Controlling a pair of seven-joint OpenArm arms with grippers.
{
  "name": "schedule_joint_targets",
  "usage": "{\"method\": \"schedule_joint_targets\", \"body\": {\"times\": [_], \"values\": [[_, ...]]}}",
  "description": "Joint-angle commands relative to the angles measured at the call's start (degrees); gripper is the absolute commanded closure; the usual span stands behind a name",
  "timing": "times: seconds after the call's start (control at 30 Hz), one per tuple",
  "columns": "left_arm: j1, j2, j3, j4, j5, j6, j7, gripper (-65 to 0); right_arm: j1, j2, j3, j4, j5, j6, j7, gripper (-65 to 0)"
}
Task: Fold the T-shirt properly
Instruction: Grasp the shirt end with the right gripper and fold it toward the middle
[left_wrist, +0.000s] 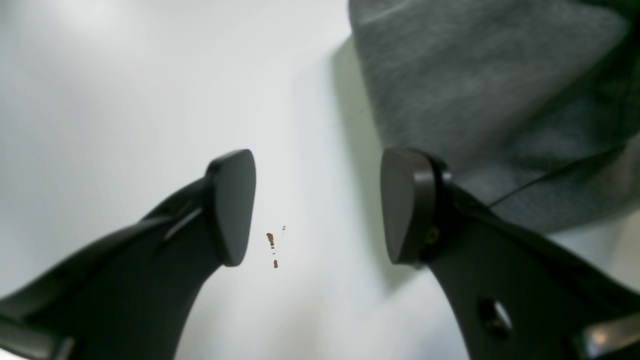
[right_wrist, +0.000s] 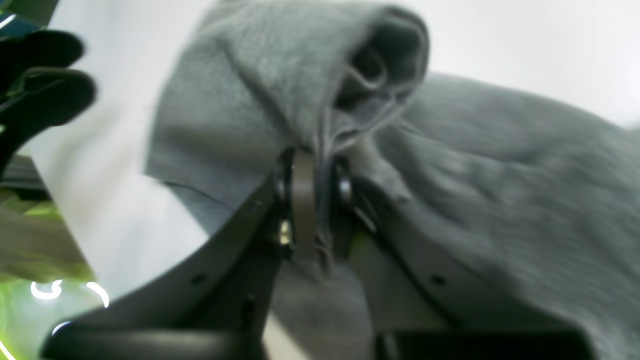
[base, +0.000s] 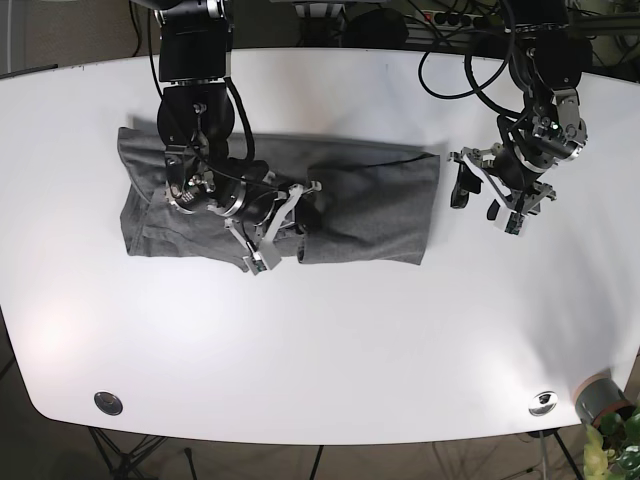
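Observation:
A grey T-shirt (base: 370, 210) lies across the middle of the white table (base: 330, 350), partly folded, with a raised fold near its centre. My right gripper (base: 303, 212) is shut on that bunched fold, and the right wrist view shows the jaws (right_wrist: 312, 200) pinching the grey cloth (right_wrist: 500, 175). My left gripper (base: 476, 198) is open and empty, just off the shirt's right edge. In the left wrist view its fingers (left_wrist: 232, 207) stand apart over bare table, and the shirt's edge (left_wrist: 475, 75) lies at the upper right, next to the right finger.
Small brown specks (left_wrist: 272, 245) mark the table between the left fingers. Two silver discs (base: 108, 402) (base: 543, 402) sit near the front edge. A grey pot (base: 600, 398) with a plant stands at the front right corner. Cables (base: 470, 60) hang at the back right.

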Motion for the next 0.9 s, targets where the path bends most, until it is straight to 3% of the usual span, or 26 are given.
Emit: {"method": "schedule_joint_targets", "body": {"times": [0.0,0.1,0.23,0.7,0.87], "values": [[-0.6,-0.62,-0.2,0.97,-0.62,-0.22,-1.18,-37.2,1.02,1.03,0.63,0.93,1.66,0.42,1.63,-14.0],[-0.6,-0.62,-0.2,0.97,-0.62,-0.22,-1.18,-37.2,-0.13,1.38,0.81,1.11,1.84,0.68,1.89,-27.3],[-0.6,-0.62,-0.2,0.97,-0.62,-0.22,-1.18,-37.2,-1.36,1.47,0.81,1.63,1.84,0.86,1.89,-38.4],[-0.6,-0.62,-0.11,0.97,-0.62,-0.22,-1.18,-37.2,-3.64,-0.2,0.28,1.9,1.84,0.94,1.89,-39.3],[-0.6,-0.62,-0.11,0.97,-0.62,-0.22,-1.18,-37.2,-3.73,-0.29,-3.33,1.72,1.84,0.94,1.89,-39.3]]}}
